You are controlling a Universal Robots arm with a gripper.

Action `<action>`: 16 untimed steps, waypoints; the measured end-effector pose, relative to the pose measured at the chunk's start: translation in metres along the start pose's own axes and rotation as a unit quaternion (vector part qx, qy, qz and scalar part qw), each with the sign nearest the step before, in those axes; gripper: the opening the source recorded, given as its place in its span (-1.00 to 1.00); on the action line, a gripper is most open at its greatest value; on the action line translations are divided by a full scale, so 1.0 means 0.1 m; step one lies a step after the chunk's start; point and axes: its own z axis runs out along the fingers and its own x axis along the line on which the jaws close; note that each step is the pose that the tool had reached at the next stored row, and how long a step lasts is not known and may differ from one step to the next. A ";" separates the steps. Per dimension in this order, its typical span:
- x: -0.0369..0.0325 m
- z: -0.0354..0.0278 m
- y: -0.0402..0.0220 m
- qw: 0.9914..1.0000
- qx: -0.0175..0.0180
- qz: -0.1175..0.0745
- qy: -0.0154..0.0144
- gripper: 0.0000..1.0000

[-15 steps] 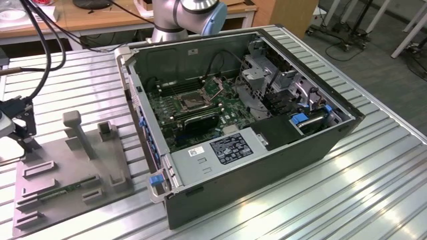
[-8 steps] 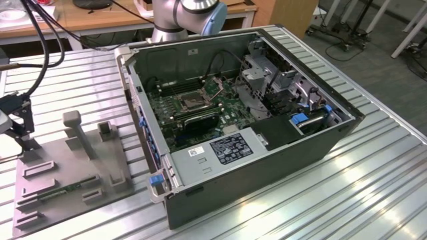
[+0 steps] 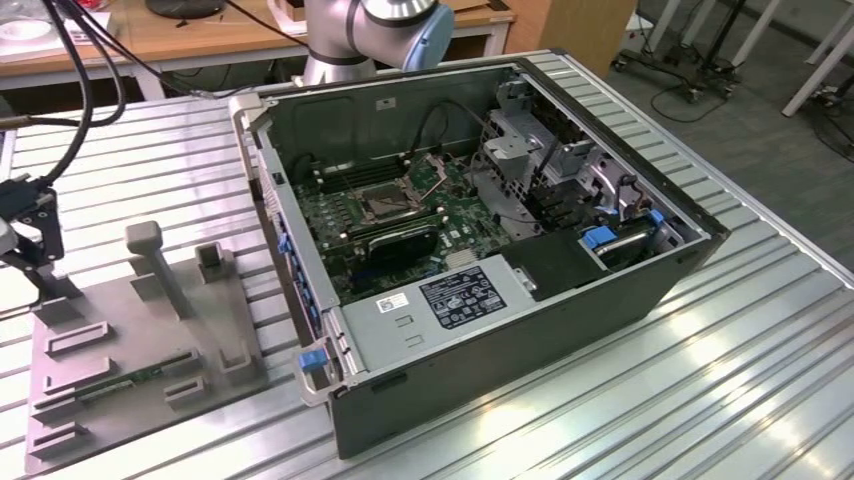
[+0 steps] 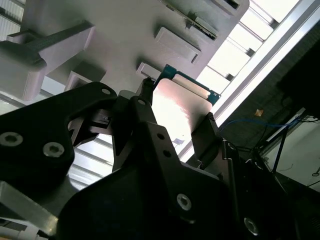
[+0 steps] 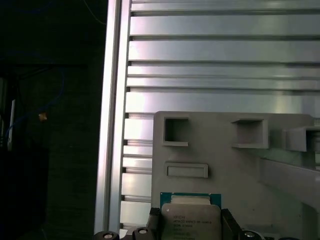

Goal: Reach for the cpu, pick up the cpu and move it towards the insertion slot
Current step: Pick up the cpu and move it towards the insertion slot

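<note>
The cpu is a small square chip with a silvery top and a green rim, and it sits between my gripper's two black fingers. In the second wrist view the fingers press on opposite edges of the cpu, just over the grey tray. Whether the chip is clear of the tray I cannot tell. In the exterior view my gripper hangs over the tray's far corner at that view's left. The insertion slot is a metal-framed socket on the motherboard inside the open computer case.
The tray carries two upright posts, several rectangular recesses and a memory stick. The case walls, a drive cage and a power supply surround the motherboard. Cables hang above my gripper. The table's edge rail runs beside the tray.
</note>
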 end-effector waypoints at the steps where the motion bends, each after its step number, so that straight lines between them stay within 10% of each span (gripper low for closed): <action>1: 0.000 -0.009 0.000 1.000 0.000 0.000 0.000 0.09; 16: 0.000 -0.092 0.004 1.000 0.000 0.000 0.000 0.09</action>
